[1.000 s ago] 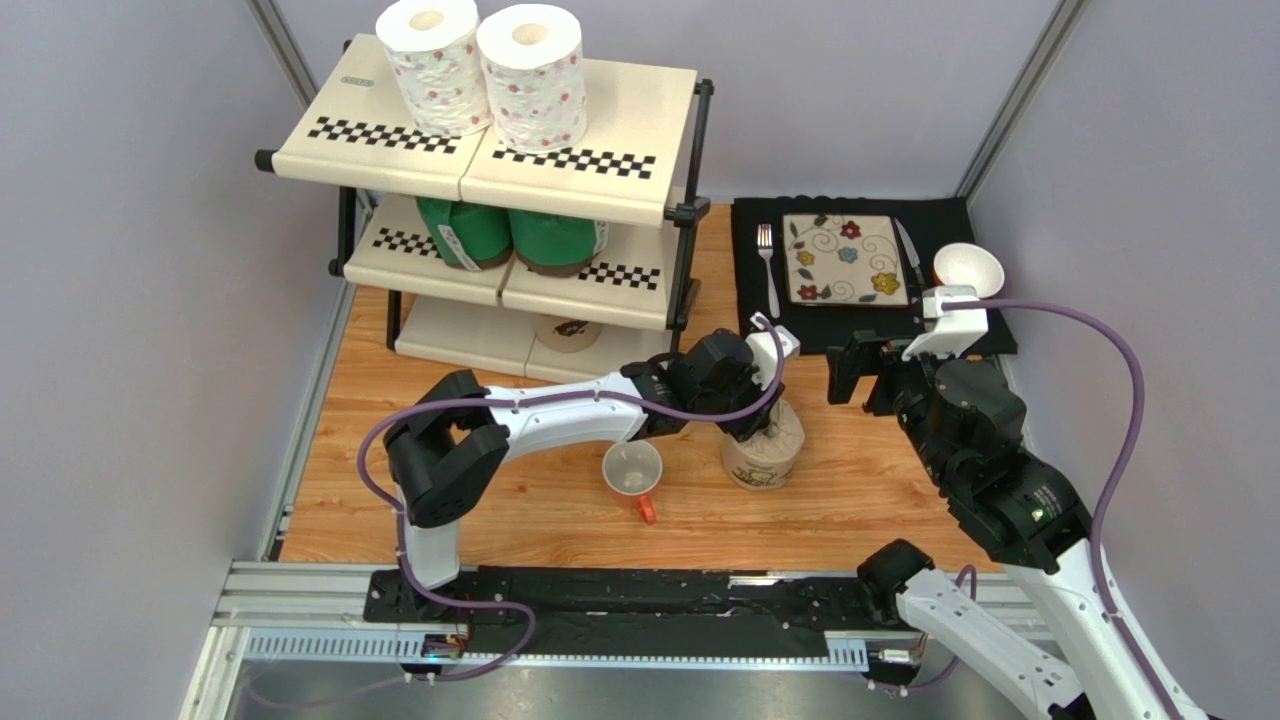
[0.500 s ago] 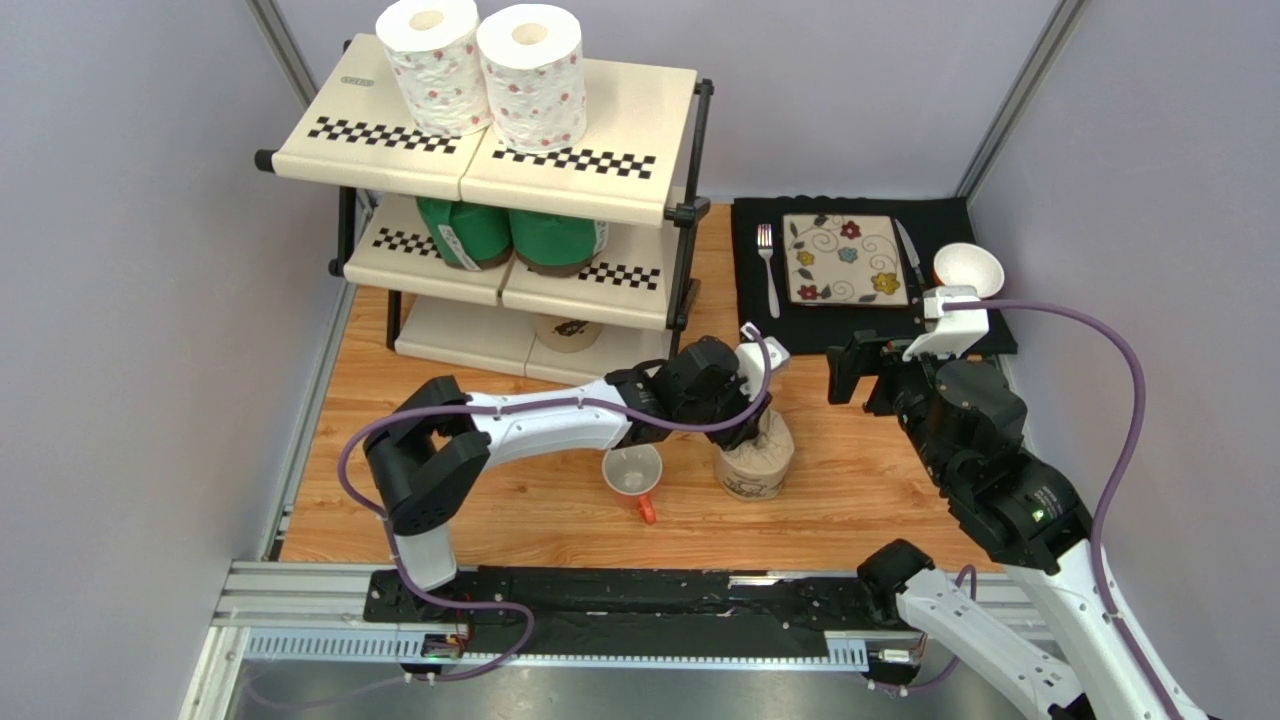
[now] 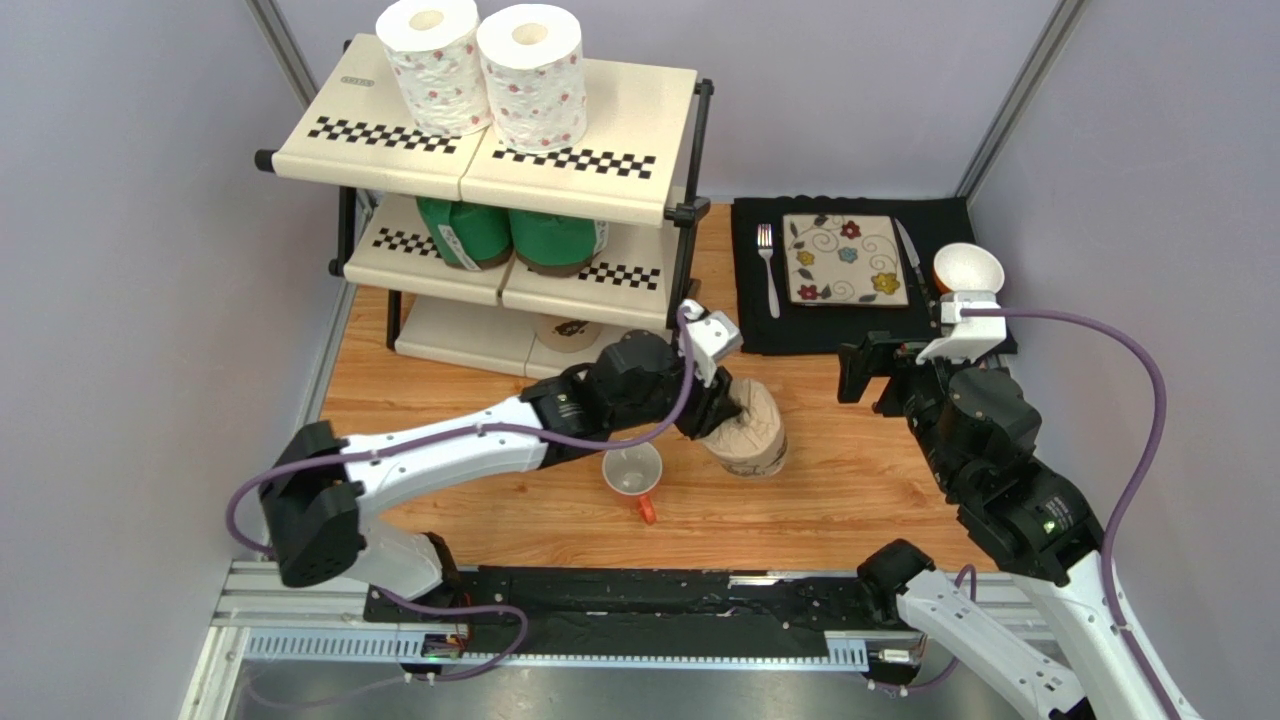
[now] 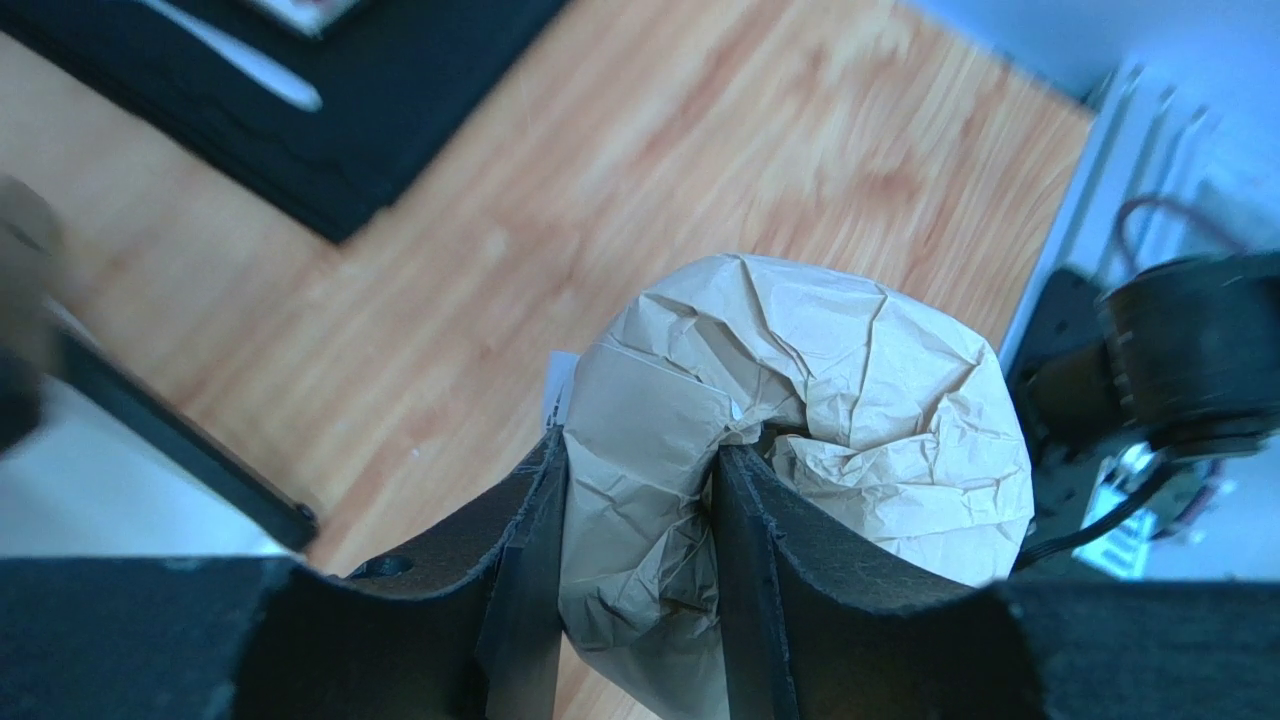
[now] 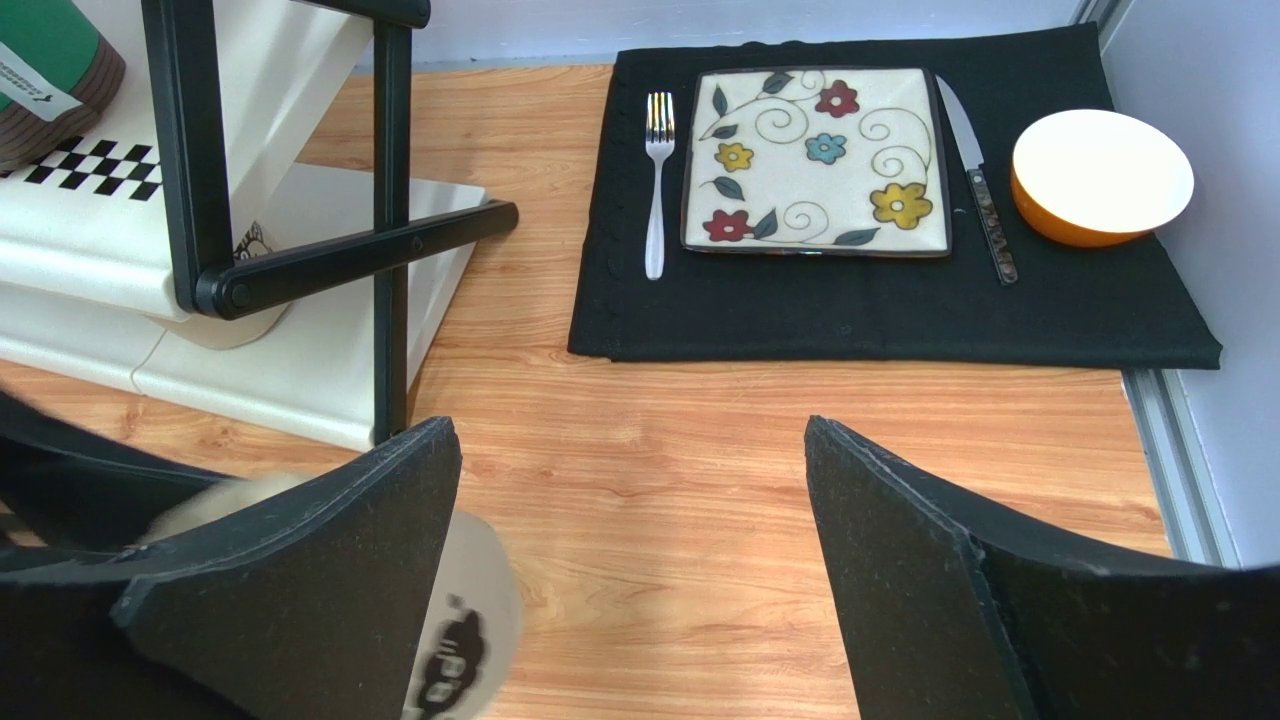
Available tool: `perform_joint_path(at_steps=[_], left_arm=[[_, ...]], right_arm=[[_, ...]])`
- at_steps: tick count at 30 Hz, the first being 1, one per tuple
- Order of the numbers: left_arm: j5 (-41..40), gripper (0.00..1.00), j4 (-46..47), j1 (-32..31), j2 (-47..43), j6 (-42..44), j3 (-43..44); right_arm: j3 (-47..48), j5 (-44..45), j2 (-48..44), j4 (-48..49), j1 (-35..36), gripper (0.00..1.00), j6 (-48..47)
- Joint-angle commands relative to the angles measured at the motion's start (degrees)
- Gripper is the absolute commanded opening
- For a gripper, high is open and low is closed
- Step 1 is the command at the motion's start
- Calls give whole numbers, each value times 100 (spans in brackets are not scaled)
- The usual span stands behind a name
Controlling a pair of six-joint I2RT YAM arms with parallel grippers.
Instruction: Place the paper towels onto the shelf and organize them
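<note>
A tan-brown paper towel roll (image 3: pixel 751 435) leans tilted just right of the shelf's foot. My left gripper (image 3: pixel 721 416) is shut on this roll (image 4: pixel 857 405), pinching its crumpled wall; the inner finger (image 4: pixel 759 585) reaches toward the core. The shelf (image 3: pixel 631 113) carries two white floral rolls (image 3: pixel 433 60) on top and two green rolls (image 3: pixel 511 236) on the middle tier. Part of another tan roll (image 3: pixel 568 333) shows on the bottom tier. My right gripper (image 3: pixel 872 375) hangs open, holding nothing, right of the held roll (image 5: pixel 473 630).
A white mug with a red handle (image 3: pixel 633 473) lies beside the left forearm. The black placemat (image 3: pixel 962 323) at the back right holds a floral plate (image 3: pixel 845 258), fork, knife and an orange bowl (image 3: pixel 969 270). A black shelf post (image 5: pixel 394 225) stands ahead of the right gripper.
My left gripper has narrowed onto the tan roll, tipped it and drawn it slightly left toward the shelf, while the left arm's elbow swung left. The right arm edged slightly right.
</note>
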Motion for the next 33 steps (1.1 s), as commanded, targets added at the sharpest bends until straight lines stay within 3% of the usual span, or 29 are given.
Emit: perform_joint_path(at_steps=[1, 6, 9, 21, 26, 28, 33], left_arm=[[-252, 10, 573, 179, -1219, -223, -212], [-1180, 10, -58, 338, -2597, -188, -573], [-1912, 10, -937, 347, -3387, -223, -731], [-4593, 10, -3610, 338, -6386, -1339, -1856], [-5514, 14, -3831, 338, -6477, -1357, -2303], [-5674, 20, -3630, 338, -6354, -1261, -2497], [-5921, 20, -2971, 356, -6134, -1217, -3130]], right_arm=[[247, 67, 27, 43, 16, 89, 22], [238, 50, 45, 96, 16, 89, 13], [229, -12, 89, 140, 16, 89, 13], [159, -214, 273, 342, 16, 89, 75], [142, -319, 343, 395, 25, 89, 154], [133, -328, 335, 395, 16, 89, 154], [133, -293, 335, 386, 16, 89, 110]])
